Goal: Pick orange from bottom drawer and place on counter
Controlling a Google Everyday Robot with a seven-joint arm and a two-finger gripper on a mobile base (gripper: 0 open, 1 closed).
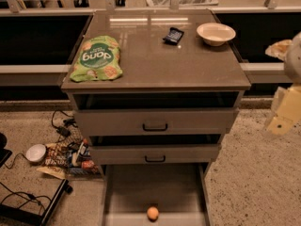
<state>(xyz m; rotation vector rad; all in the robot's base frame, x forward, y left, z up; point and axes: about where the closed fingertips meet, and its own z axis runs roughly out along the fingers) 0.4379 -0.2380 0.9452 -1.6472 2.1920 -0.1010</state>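
The orange (152, 213) is small and round and lies on the floor of the bottom drawer (127, 192), near its front edge. That drawer is pulled open at the foot of the cabinet. The counter (155, 62) is the glossy grey-brown cabinet top. My gripper (284, 112) shows as pale cream parts at the right edge of the view. It is beside the cabinet above counter height, well above and to the right of the orange and apart from it.
On the counter are a green snack bag (96, 58) at the left, a dark packet (173, 35) and a white bowl (216, 33) at the back right. The two upper drawers stand slightly open. Cables, wrappers and a white disc (35, 152) litter the floor on the left.
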